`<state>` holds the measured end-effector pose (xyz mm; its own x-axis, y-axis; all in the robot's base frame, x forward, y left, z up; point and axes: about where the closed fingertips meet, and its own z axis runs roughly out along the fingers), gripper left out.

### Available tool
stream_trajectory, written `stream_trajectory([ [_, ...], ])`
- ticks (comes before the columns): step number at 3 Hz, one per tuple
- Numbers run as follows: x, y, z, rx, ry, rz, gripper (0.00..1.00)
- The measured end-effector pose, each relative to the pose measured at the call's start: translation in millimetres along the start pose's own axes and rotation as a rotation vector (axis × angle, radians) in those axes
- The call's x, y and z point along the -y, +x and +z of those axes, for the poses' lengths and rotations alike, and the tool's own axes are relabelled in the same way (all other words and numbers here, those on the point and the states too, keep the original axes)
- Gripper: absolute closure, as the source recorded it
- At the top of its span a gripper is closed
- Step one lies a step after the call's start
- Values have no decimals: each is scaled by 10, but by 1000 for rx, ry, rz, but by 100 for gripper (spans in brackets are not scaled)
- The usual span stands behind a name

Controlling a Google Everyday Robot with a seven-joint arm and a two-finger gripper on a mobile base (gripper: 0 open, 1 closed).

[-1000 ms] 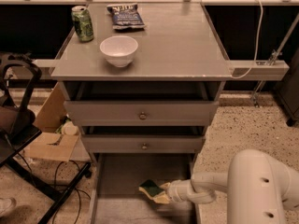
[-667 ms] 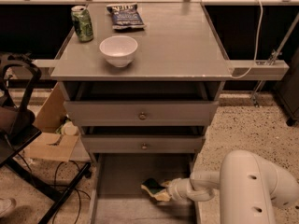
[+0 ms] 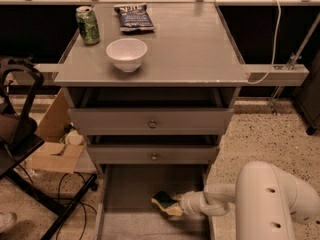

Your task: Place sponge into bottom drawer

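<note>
Claw, lower centre of frame, releasing sponge inside the open bottom drawer. Sponge tilted, just above floor (contact w/ floor unclear). Recommend: finish releasing gently, then retract clear of right wall & middle drawer.

On the grey desk stand a green can at the back left corner, a blue bag near it at the back edge, and a white bowl in front of both. Below, the gripper is releasing the sponge inside the bottom drawer.
</note>
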<state>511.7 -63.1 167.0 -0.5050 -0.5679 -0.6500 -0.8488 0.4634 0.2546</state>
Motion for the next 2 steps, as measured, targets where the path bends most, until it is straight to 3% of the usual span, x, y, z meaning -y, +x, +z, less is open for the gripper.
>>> stream_trajectory([
  [1,-1,0,1,0,0,0,20],
  [2,-1,0,1,0,0,0,0],
])
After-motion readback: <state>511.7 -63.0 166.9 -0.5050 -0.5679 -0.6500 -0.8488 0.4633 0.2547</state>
